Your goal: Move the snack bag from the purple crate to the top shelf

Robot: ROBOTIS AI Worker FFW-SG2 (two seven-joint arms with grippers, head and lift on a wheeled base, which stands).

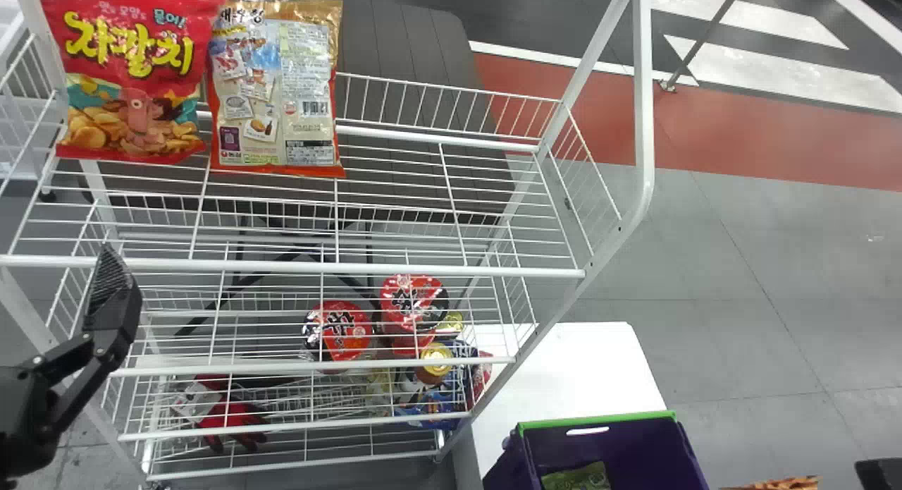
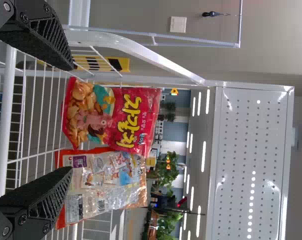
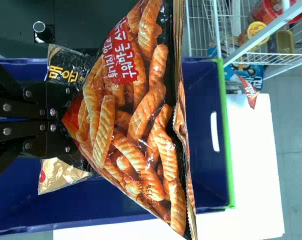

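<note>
Fingers (image 3: 58, 142) of right gripper (image 3: 72, 120) pinch the snack bag (image 3: 141, 115) over purple crate (image 3: 206, 90). Bag's crimped edge points away from them; its longest visible span runs crosswise to them, roughly along crate's green rim. Left gripper (image 1: 113, 292) parked near top shelf (image 1: 352, 268), spread.

Ceiling lamps (image 2: 204, 156): were shining in bright white strips.
Perforated panel (image 2: 241, 150): carried white glare and small bright dots.
Bench (image 1: 564, 377): was very bright, almost without detail on its top.
Snack bag (image 3: 141, 125): gave small reflections from its film.
Purple crate (image 3: 206, 100): was darker inside.
Floor (image 1: 761, 285): received a soft light.
</note>
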